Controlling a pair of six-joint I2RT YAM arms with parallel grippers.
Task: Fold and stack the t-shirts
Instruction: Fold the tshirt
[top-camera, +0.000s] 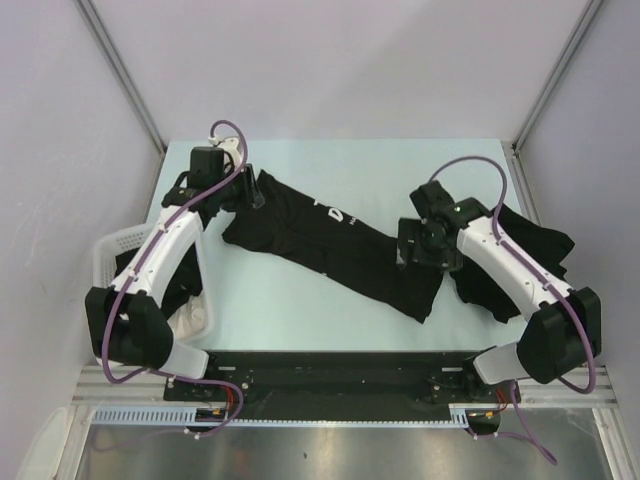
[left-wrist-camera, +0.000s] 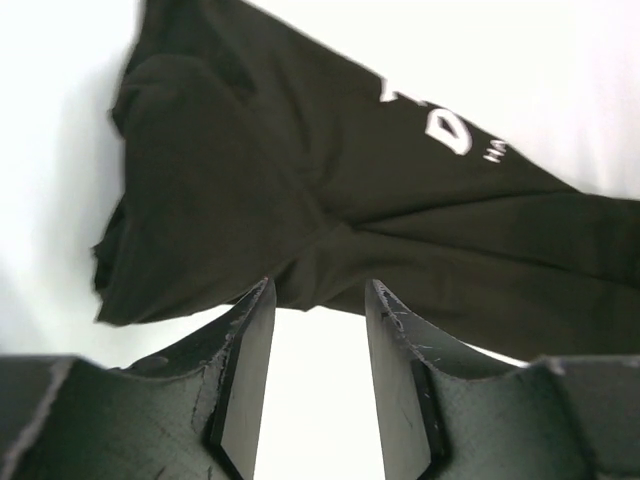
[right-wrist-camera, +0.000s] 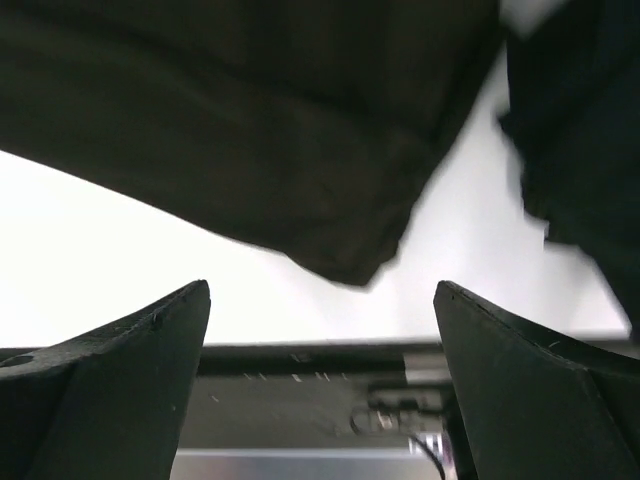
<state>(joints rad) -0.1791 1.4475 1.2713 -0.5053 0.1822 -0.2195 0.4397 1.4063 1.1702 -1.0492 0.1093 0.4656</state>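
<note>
One black t-shirt (top-camera: 330, 245) with white lettering (left-wrist-camera: 445, 125) lies stretched diagonally across the table, from back left to front right. My left gripper (top-camera: 252, 196) hovers at its back-left end. In the left wrist view its jaws (left-wrist-camera: 320, 292) stand partly open with only bare table between them, and the t-shirt (left-wrist-camera: 300, 170) lies just past the tips. My right gripper (top-camera: 422, 243) is over the shirt's front-right end, wide open and empty (right-wrist-camera: 320, 290). The shirt's corner (right-wrist-camera: 340, 240) lies beyond its tips. More black t-shirts (top-camera: 525, 255) are heaped at the right, under the right arm.
A white lattice basket (top-camera: 112, 252) stands at the table's left edge under the left arm, with dark fabric and a white cloth (top-camera: 190, 318) in it. The black base rail (top-camera: 330, 372) runs along the near edge. Grey walls enclose the table.
</note>
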